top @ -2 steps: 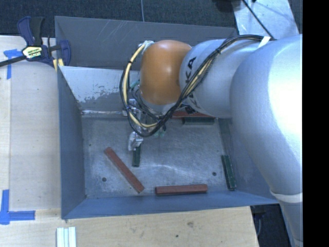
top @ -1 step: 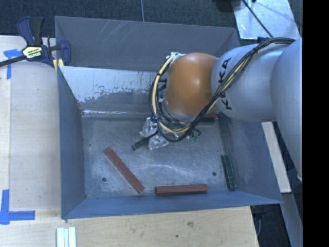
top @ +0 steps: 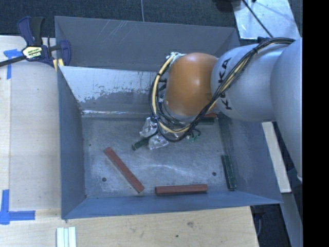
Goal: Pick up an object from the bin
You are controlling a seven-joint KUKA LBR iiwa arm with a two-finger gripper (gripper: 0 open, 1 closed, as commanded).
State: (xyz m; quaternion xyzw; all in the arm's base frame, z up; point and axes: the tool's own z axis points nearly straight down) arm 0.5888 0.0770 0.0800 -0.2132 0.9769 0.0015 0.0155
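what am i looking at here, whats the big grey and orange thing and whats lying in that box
A single camera looks down into a grey metal bin from above and slightly to one side. The big grey tube is a robot arm reaching in from the right, and the orange dome is a cover on its wrist. At its tip is the gripper, low over the middle of the bin floor.

On the floor lie a slanted reddish-brown bar at the left, a second reddish-brown bar along the near wall, and a thin dark bar at the right. A small dark piece lies right beside the gripper. I cannot tell whether the gripper holds anything.
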